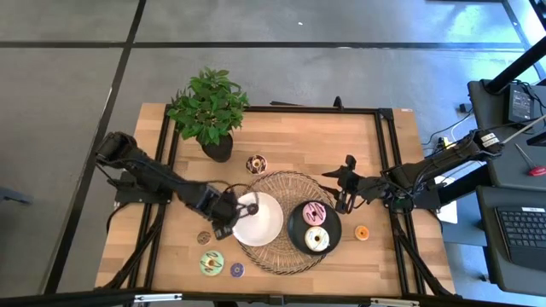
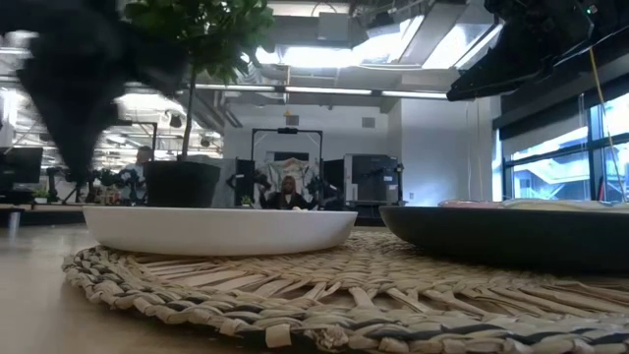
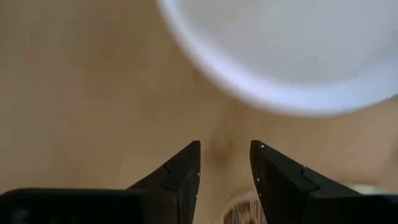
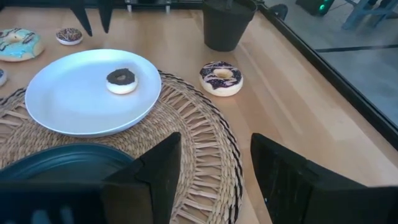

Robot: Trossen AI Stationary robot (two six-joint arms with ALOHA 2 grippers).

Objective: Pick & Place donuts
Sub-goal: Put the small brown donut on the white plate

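Your left gripper (image 1: 229,223) sits low at the left rim of the white plate (image 1: 266,223), over the wooden desk (image 1: 290,145). Its fingers (image 3: 180,177) stand apart with nothing between them; bare wood and the edge of a tiny brown donut on the desk show in the gap, and the plate's edge lies just ahead. A small chocolate-topped donut (image 4: 121,79) rests on that white plate, near the side where your left gripper is.

Your right gripper (image 1: 344,189) hangs over the upper right edge of the woven mat (image 1: 281,256), just beside the black plate (image 1: 296,232). Its fingers (image 4: 155,171) are partly open and hold nothing.

The black plate carries two donuts: a pink-iced donut (image 1: 313,213) and a cream-iced donut (image 1: 316,240), lying close together. Both plates sit on the mat, side by side.

Off the mat, you have a chocolate donut with white drizzle on the desk near the potted plant (image 1: 209,111). A tiny orange donut (image 1: 362,232) lies on the wood just right of the black plate. On the left front of the desk you'll find a green-iced donut (image 1: 212,262), a tiny purple donut (image 1: 237,269) just beside it, and a tiny brown donut (image 1: 204,238) a little behind them, near your left gripper.
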